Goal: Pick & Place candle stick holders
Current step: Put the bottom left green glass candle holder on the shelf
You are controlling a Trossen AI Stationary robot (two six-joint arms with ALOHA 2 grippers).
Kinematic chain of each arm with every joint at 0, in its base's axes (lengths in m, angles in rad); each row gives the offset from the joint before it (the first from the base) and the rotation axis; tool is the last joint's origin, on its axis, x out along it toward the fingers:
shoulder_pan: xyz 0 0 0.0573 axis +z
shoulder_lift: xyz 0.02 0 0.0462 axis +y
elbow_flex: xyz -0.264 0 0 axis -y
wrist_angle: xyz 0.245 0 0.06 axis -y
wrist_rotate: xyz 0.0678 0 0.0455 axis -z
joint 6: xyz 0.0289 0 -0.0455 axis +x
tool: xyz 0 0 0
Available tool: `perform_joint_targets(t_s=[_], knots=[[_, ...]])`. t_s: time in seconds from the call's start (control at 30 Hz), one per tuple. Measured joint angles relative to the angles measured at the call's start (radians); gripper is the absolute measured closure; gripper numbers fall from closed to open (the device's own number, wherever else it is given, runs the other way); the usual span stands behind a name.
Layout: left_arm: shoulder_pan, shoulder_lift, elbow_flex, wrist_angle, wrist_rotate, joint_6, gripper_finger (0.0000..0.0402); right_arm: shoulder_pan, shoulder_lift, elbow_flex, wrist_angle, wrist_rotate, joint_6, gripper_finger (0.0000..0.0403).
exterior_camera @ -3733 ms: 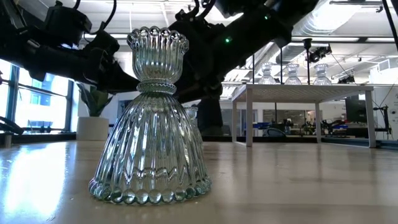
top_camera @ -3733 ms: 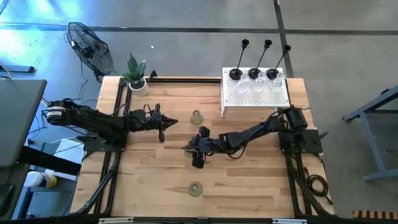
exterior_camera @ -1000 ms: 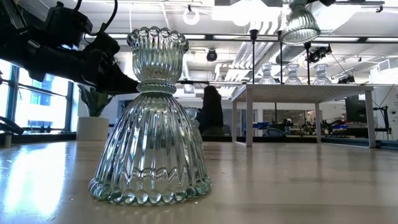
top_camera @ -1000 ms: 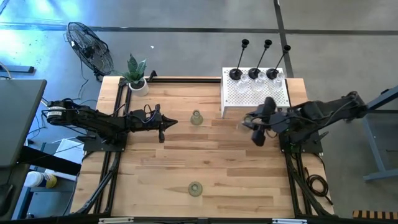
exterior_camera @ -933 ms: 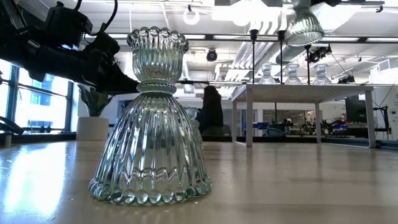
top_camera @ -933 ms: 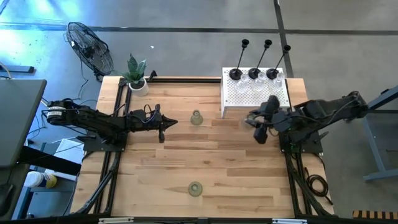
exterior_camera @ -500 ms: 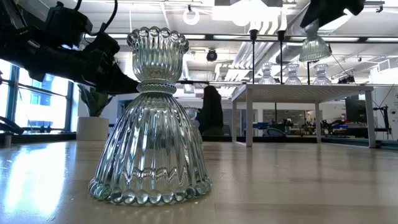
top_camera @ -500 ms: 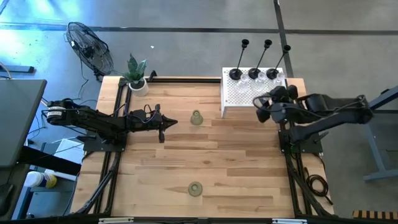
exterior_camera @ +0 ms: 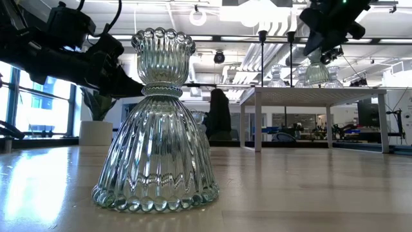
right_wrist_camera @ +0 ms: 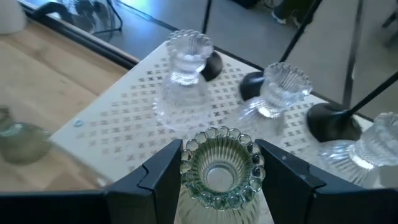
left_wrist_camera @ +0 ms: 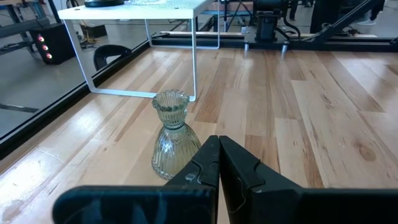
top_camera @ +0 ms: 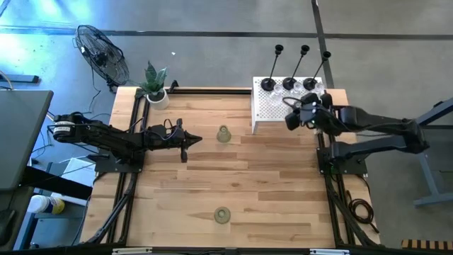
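My right gripper is shut on a pale-green glass candle stick holder above the front part of the white perforated box; in the low view that holder hangs above the box top. Three clear glass holders and three black tall-stemmed holders stand on their bases on the box. Two more pale-green holders stand on the table, one mid-table and one near the front edge. My left gripper waits shut, left of the mid-table holder. My right gripper pinches the holder's upper cup between its two fingers, one on each side just below the scalloped rim. The fingers come slanting down from the table's right side. The holder stays upright, open end up, lifted clear of the box.
A green plant in a white pot stands at the far left corner. A fan stands on the floor beyond it. Bare wood lies between the two arms.
My right gripper has carried the pale-green holder toward the table's far edge, from over the bare wood to over the white box, rising and turning as it went. The holder has stayed upright and clear of everything.
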Motion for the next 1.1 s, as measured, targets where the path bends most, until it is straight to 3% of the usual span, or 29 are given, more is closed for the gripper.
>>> perform_joint_targets(t_s=[0.33,1.1], knots=[[0.000,0.000,0.000,0.000,0.000,0.000,0.0401,-0.124,0.001,0.000,0.050,-0.090,-0.097,0.0224],[0.000,0.000,0.000,0.000,0.000,0.007,0.0401,-0.162,0.027,-0.001,0.073,-0.115,-0.109,0.0224]])
